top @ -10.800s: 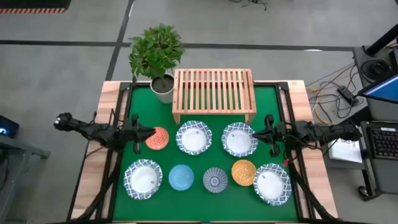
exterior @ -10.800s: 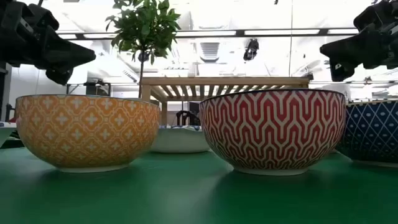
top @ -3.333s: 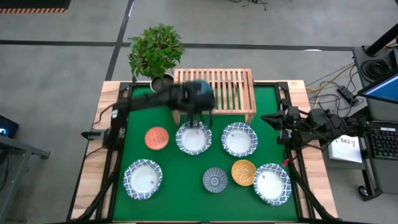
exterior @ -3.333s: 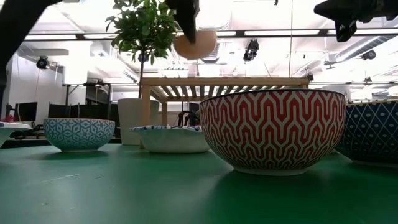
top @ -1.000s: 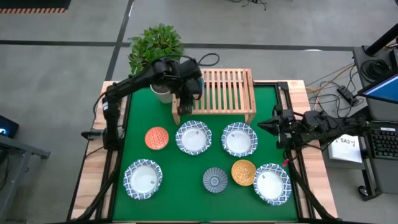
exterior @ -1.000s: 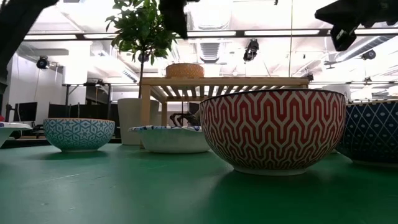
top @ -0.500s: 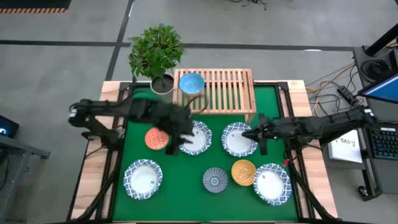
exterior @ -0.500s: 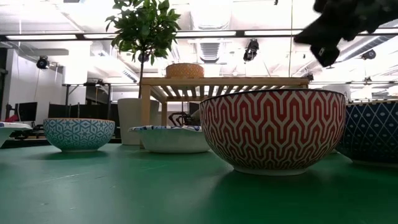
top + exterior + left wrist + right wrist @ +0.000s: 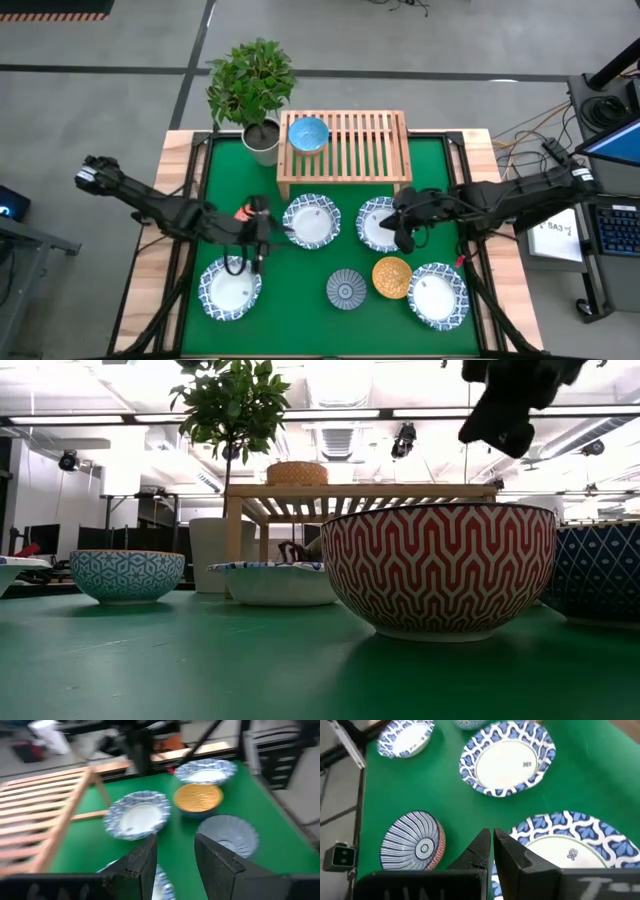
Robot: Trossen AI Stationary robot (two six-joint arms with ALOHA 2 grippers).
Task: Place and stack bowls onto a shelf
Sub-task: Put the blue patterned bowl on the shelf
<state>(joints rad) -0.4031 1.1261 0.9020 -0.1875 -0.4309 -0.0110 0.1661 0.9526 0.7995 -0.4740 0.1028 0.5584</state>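
In the high view the light blue bowl (image 9: 308, 133) sits on the left end of the wooden shelf (image 9: 360, 148). My left gripper (image 9: 270, 232) (image 9: 175, 855) is open and hovers over the orange-red bowl (image 9: 243, 212), hiding most of it. My right gripper (image 9: 396, 232) (image 9: 493, 846) is shut. It hangs above the right middle white bowl (image 9: 378, 222) (image 9: 570, 845) and shows high up in the low view (image 9: 505, 405). The left middle white bowl (image 9: 311, 220), two near white bowls (image 9: 229, 288) (image 9: 437, 295), the striped bowl (image 9: 346, 289) and the yellow bowl (image 9: 392, 277) stand on the green mat.
A potted plant (image 9: 252, 85) stands at the table's far left corner beside the shelf. The right two thirds of the shelf top is bare slats. Wooden borders (image 9: 150, 250) flank the green mat (image 9: 300, 320). Cables and a desk (image 9: 600, 220) lie to the right of the table.
My left gripper has left the light blue bowl standing on the shelf. It has swung back toward the near left and now hovers over the orange-red bowl. My right gripper has moved a little toward the centre, from the right rim of the right middle white bowl to over the bowl itself.
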